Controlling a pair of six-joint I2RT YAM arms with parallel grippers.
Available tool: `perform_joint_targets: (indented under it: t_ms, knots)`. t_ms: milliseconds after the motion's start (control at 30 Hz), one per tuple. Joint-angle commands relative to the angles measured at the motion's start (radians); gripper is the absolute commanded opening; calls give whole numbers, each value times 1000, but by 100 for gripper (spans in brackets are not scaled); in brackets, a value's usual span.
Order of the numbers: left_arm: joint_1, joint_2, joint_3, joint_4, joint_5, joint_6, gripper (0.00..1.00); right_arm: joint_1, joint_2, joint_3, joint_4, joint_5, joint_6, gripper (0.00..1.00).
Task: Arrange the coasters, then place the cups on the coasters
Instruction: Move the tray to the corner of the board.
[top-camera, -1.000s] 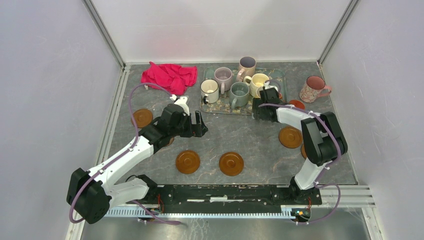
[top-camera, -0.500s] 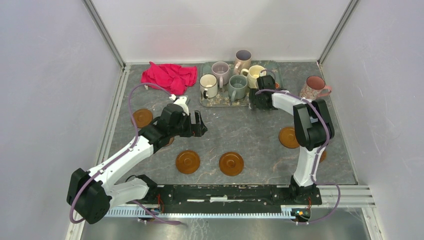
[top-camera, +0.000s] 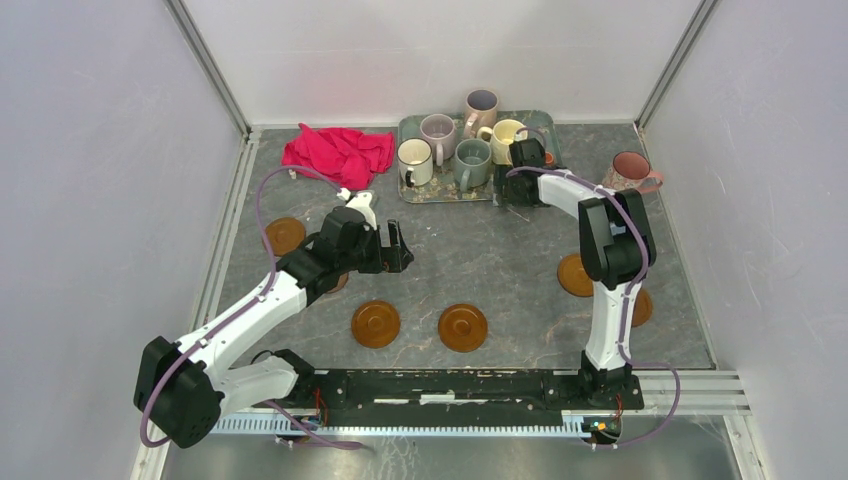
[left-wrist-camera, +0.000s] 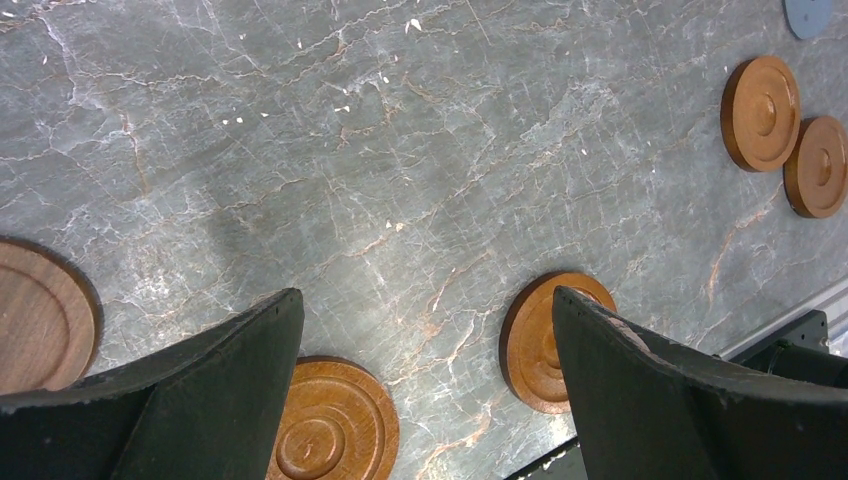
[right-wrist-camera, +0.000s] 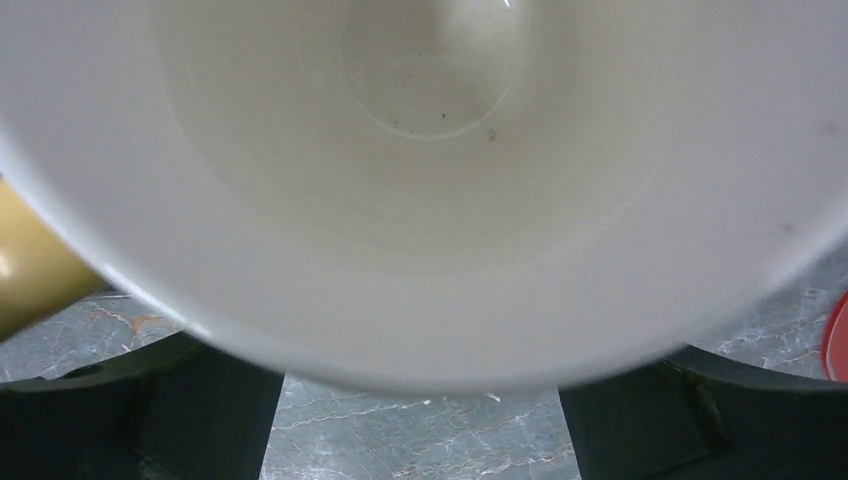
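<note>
Right wrist — smooth cup (right-wrist-camera: 420, 200) (round), veined tabletop (right-wrist-camera: 420, 425)

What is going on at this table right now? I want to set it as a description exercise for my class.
Two robot arms are working on setting cups onto coasters. The right hand is open and right at the yellow mug, which stands on the tray with other mugs. The left hand hangs open and empty over the table, above the amber coasters. No cup that I can see sits on a coaster yet.
</note>
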Motion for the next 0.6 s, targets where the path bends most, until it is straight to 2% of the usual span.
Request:
perform_joint_targets:
  t_ms: [0,567]
  knots:
    - [7,-8,16,21,13,61,100,-6,-131,-58,72,27,20,98]
    - [12,-30,8,40,40,51,100,-16,-658,-638,69,101,113,98]
